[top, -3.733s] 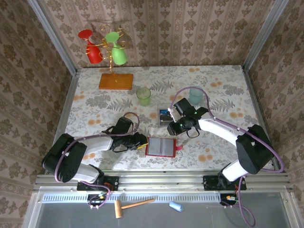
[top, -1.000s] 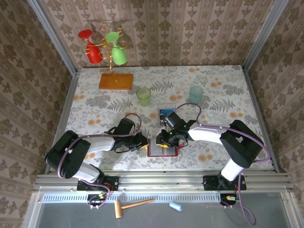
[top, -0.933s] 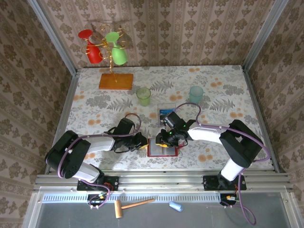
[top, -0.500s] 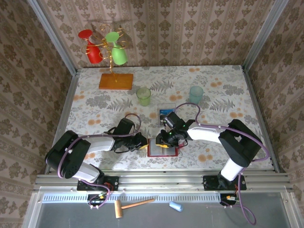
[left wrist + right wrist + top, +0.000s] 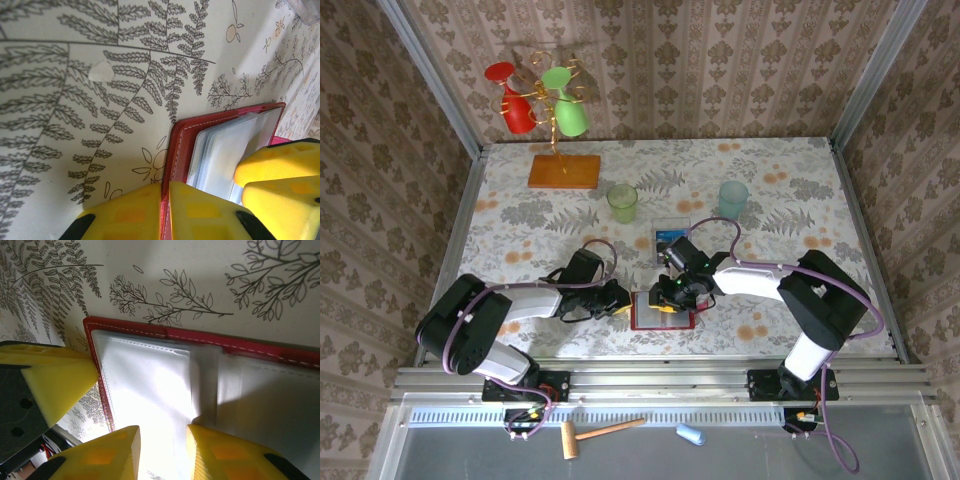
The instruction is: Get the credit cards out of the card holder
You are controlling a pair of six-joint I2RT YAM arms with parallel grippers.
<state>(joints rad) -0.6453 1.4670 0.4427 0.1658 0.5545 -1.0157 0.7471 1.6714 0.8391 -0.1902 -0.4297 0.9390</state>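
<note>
The red card holder [image 5: 665, 318] lies open near the table's front edge, its pale inner pockets [image 5: 145, 375] facing up. My left gripper [image 5: 623, 300] is shut on the holder's left red edge [image 5: 178, 150], its yellow fingers [image 5: 130, 215] pinching the leather. My right gripper [image 5: 670, 292] hangs over the left pocket, and its jaws stand open with the pocket sheet [image 5: 162, 450] between them. No cards show in the pockets [image 5: 225, 155]. A blue and dark credit card pile [image 5: 668, 238] lies on the table just behind the holder.
A green cup [image 5: 622, 203] and a teal cup [image 5: 732, 198] stand behind the card pile. A glass rack on an orange wooden base [image 5: 564, 171] is at the back left. A small hammer [image 5: 600, 432] lies below the table edge.
The right gripper has come from the card pile down onto the open holder. Over the last second nothing has visibly moved, and the left gripper has kept its hold.
</note>
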